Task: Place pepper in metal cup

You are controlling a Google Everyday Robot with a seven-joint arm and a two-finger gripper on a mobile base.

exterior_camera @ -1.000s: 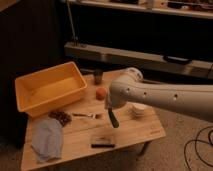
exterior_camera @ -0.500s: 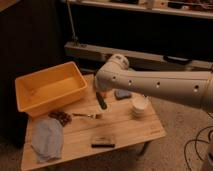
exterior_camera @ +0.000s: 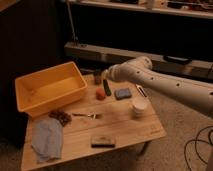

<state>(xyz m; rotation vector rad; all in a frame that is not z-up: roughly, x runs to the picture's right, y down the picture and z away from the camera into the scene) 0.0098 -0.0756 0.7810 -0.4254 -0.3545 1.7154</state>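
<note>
While the gripper (exterior_camera: pixel 106 80) hangs over the far middle of the table (exterior_camera: pixel 145 131), its two fingers closed on the upper end of the pepper (exterior_camera: pixel 107 89), the step in hand looks like the carry to the cup. The pepper dangles roughly upright; whether its lower tip is clear of the wood, and by how much, I cannot tell. The metal cup (exterior_camera: pixel 97 76) stands just to the left of the pepper and slightly farther back, near but not under it. The next move probably calls for a small shift left and away, with the pepper lifted enough for its tip to pass the rim. It then needs lowering before release, since a long, slim thing let go high or off-centre could tip the cup or topple out. The orange fruit (exterior_camera: pixel 100 94) sits right below, on the near side, and should not be nudged. The white arm (exterior_camera: pixel 165 85) reaches in from the right. The pale wooden table also carries a yellow bin (exterior_camera: pixel 30 100) at the far left, a blue-grey pad (exterior_camera: pixel 122 93), a white cup (exterior_camera: pixel 139 106), a fork (exterior_camera: pixel 87 115), a dark cluster (exterior_camera: pixel 61 117), a blue cloth (exterior_camera: pixel 46 140) and a dark bar (exterior_camera: pixel 103 141). Behind stands dark shelving (exterior_camera: pixel 150 52); a cable (exterior_camera: pixel 196 145) loops on the speckled floor at the near right.
</note>
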